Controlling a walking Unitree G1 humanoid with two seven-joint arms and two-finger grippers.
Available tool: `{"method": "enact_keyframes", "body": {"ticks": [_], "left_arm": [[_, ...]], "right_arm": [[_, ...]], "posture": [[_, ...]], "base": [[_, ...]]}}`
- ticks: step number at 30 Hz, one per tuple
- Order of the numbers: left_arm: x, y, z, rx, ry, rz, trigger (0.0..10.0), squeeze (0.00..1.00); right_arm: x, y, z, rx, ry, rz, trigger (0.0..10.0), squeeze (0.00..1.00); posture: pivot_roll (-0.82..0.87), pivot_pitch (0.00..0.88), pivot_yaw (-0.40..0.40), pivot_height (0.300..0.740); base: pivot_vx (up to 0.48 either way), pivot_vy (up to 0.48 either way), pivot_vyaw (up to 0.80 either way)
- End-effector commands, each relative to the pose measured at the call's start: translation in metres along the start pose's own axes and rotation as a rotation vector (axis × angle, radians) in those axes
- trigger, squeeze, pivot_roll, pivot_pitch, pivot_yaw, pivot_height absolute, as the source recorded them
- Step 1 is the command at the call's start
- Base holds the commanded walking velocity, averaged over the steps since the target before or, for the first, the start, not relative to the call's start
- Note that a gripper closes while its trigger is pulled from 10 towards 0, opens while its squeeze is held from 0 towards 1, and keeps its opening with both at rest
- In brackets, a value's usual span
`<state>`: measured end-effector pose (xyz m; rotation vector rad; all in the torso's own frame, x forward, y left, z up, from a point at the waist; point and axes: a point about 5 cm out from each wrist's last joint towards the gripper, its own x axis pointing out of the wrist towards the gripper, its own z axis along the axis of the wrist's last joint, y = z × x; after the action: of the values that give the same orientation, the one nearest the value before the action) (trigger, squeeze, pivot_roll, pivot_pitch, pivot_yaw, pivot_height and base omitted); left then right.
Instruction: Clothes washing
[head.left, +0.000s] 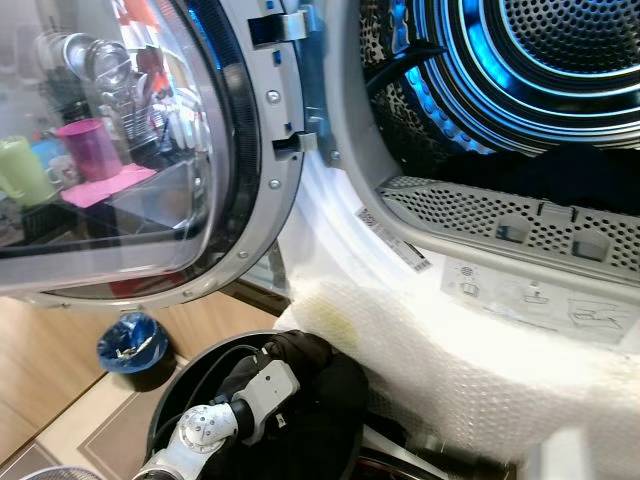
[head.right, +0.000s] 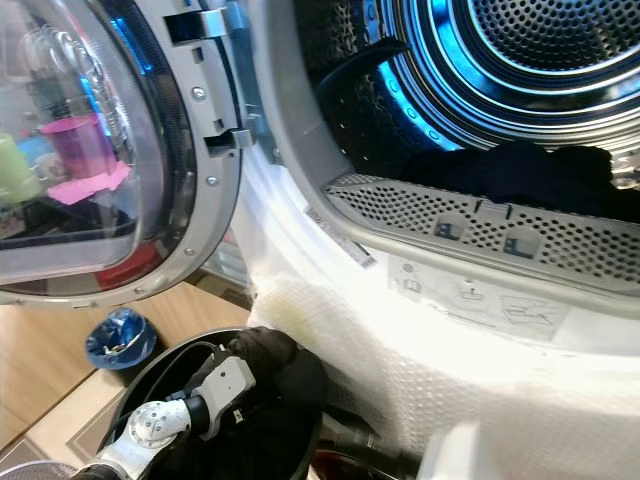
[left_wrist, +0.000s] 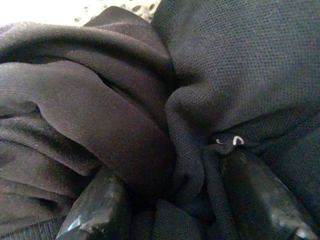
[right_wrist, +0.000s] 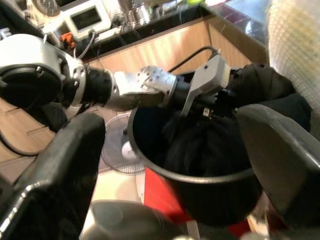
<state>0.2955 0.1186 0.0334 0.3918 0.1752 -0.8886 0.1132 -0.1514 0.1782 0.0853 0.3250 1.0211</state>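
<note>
Matt black knit cloth (left_wrist: 125, 115); glossy perforated steel drum (head.left: 560, 40); shiny glass door (head.left: 110, 150); smooth black plastic bucket (right_wrist: 200, 192); pale wood cabinet fronts.

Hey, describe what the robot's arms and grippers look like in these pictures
The left arm is silver metal with round joints and a black band, ending in a light grey wrist block; a black cable loops along it. The left gripper has two glossy black fingers. The right gripper shows two broad, matte black fingers.

One open washer door (head.left: 150, 150), one drum (head.left: 540, 60), one black bucket (right_wrist: 200, 187), one blue bin (head.left: 133, 348)
</note>
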Motion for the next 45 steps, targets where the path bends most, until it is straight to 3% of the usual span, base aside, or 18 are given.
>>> {"method": "enact_keyframes", "body": {"ticks": [1, 2, 7, 9, 16, 18, 21, 25, 26, 30, 31, 33, 35, 39, 42, 45], "left_arm": [[-0.007, -0.01, -0.017, -0.016, 0.08, -0.046, 10.0, 0.0], [-0.007, -0.01, -0.017, -0.016, 0.08, -0.046, 10.0, 0.0], [-0.008, -0.01, -0.017, -0.008, 0.084, -0.061, 10.0, 0.0], [-0.008, -0.009, -0.017, -0.007, 0.084, -0.061, 10.0, 0.0], [-0.008, -0.011, -0.017, 0.0, 0.081, -0.074, 10.0, 0.0], [-0.008, -0.011, -0.017, 0.0, 0.081, -0.074, 10.0, 0.0], [-0.008, -0.01, -0.017, -0.006, 0.08, -0.075, 10.0, 0.0], [-0.008, -0.011, -0.018, -0.02, 0.081, -0.075, 10.0, 0.0], [-0.009, -0.011, -0.018, -0.029, 0.078, -0.072, 10.0, 0.0], [-0.01, -0.009, -0.018, -0.039, 0.072, -0.054, 10.0, 0.0], [-0.012, -0.006, -0.019, -0.044, 0.076, -0.036, 10.0, 0.0], [-0.014, -0.004, -0.019, -0.047, 0.074, -0.019, 10.0, 0.0], [-0.014, -0.002, -0.018, -0.064, 0.063, -0.004, 10.0, 0.0], [-0.013, 0.001, -0.016, -0.09, 0.047, 0.0, 10.0, 0.0], [-0.015, 0.01, -0.012, -0.153, 0.029, -0.003, 10.0, 0.0], [-0.018, 0.013, -0.013, -0.181, 0.034, -0.007, 10.0, 0.0]], "right_arm": [[-0.001, -0.005, -0.017, 0.037, 0.004, -0.039, 10.0, 0.0], [-0.001, -0.005, -0.017, 0.037, 0.004, -0.039, 10.0, 0.0], [-0.005, -0.009, -0.06, 0.201, 0.011, -0.117, 10.0, 0.0], [-0.005, -0.007, -0.072, 0.217, 0.027, -0.143, 10.0, 0.0], [-0.009, -0.041, -0.145, 0.433, 0.088, -0.488, 10.0, 0.0], [-0.009, -0.045, -0.155, 0.443, 0.093, -0.533, 10.0, 0.0], [-0.007, -0.062, -0.187, 0.524, 0.138, -0.691, 10.0, 0.0], [-0.001, -0.07, -0.212, 0.583, 0.202, -0.784, 10.0, 0.0], [0.002, -0.075, -0.226, 0.587, 0.261, -0.84, 10.0, 0.0], [0.0, -0.081, -0.245, 0.646, 0.333, -0.956, 10.0, 0.0], [-0.006, -0.083, -0.259, 0.627, 0.481, -1.058, 10.0, 0.0], [-0.019, -0.087, -0.268, 0.598, 0.601, -1.201, 10.0, 0.0], [-0.028, -0.09, -0.271, 0.637, 0.601, -1.315, 10.0, 0.0], [-0.03, -0.092, -0.272, 0.672, 0.563, -1.382, 10.0, 0.0], [-0.013, -0.088, -0.279, 0.73, 0.562, -1.353, 10.0, 0.0], [-0.009, -0.085, -0.281, 0.72, 0.595, -1.354, 10.0, 0.0]], "posture": [[-0.07, 0.036, 0.118, 0.74], [-0.07, 0.036, 0.118, 0.74], [-0.07, 0.029, 0.119, 0.74], [-0.07, 0.023, 0.117, 0.74], [-0.06, 0.012, 0.119, 0.74], [-0.06, 0.012, 0.119, 0.74], [-0.06, 0.02, 0.123, 0.74], [-0.06, 0.028, 0.124, 0.74], [-0.06, 0.028, 0.124, 0.74], [-0.04, 0.034, 0.12, 0.74], [-0.03, 0.036, 0.121, 0.74], [-0.03, 0.033, 0.121, 0.74], [-0.03, 0.026, 0.12, 0.74], [-0.03, 0.015, 0.124, 0.74], [-0.01, 0.0, 0.131, 0.74], [-0.01, 0.0, 0.136, 0.74]], "base": [[0.0, 0.0, 0.0], [0.0, 0.0, 0.0], [0.0, 0.0, 0.0], [0.0, 0.0, 0.0], [0.0, 0.0, 0.0], [0.0, 0.0, 0.0], [0.0, 0.0, 0.0], [0.0, 0.0, 0.0], [0.0, 0.0, 0.0], [0.0, 0.0, 0.0], [0.0, 0.0, 0.0], [0.0, 0.0, 0.0], [0.0, 0.0, 0.0], [0.0, 0.0, 0.0], [0.0, 0.0, 0.0], [0.0, 0.0, 0.0]]}}
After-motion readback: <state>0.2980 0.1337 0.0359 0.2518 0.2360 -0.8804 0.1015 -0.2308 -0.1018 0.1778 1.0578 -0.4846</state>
